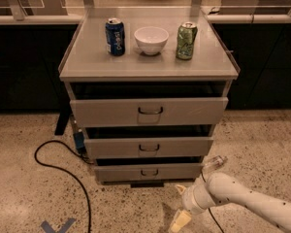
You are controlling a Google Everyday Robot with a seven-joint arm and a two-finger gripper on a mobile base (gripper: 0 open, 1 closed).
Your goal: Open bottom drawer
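From the camera view, the bottom drawer (149, 173) is the lowest and narrowest of three grey fronts in the metal cabinet (68, 89). It sits just above the speckled floor (29, 198), with a small dark loop handle at its centre and a dark gap above its top edge.

The end effector (178, 206) hangs low, near the floor. It is below that drawer's right half, close to it but not touching, and clear of the handle. Its two pale fingers (179, 222) look spread apart, with nothing between them.

The white arm (252, 204) comes in from the lower right corner and slopes up and left to a rounded wrist, with the end effector facing left.

On the cabinet's surface (150, 66) stand a blue soda can (115, 37), a white bowl (151, 40) and a green can (186, 41) in a row. A black cable (63, 171) loops across the floor on the left.
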